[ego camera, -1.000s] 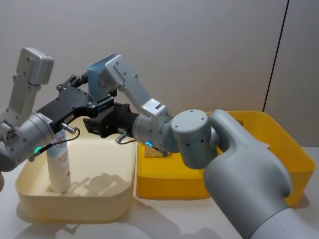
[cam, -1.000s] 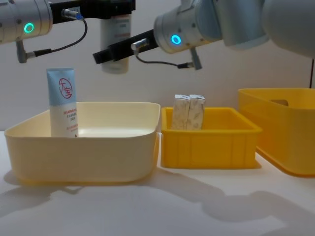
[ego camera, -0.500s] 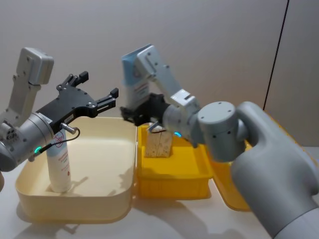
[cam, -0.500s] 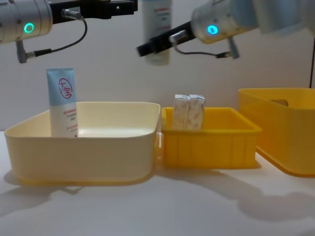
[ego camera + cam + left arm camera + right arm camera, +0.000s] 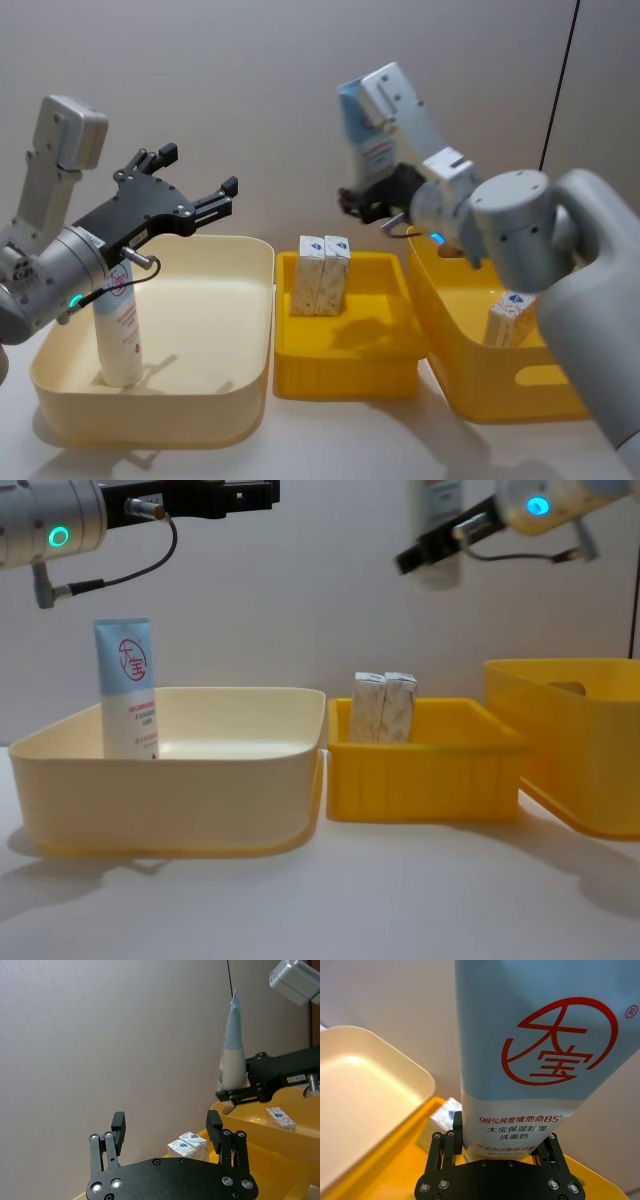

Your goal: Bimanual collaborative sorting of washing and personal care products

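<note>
My right gripper is shut on a white squeeze tube with a pale-blue end and a red circle logo. It holds the tube upright in the air, above the right part of the small yellow bin. My left gripper hangs open and empty above the cream tub. A second tube stands upright in that tub's left corner. Two speckled cartons stand side by side in the small yellow bin. Another carton sits in the large yellow bin.
The three containers stand in a row on the white table: the cream tub on the left, the small yellow bin in the middle, the large yellow bin on the right. A grey wall runs close behind them.
My right gripper has carried the tube to the right, away from my left gripper's fingers and to above the small yellow bin. My left gripper has stayed in place, open.
</note>
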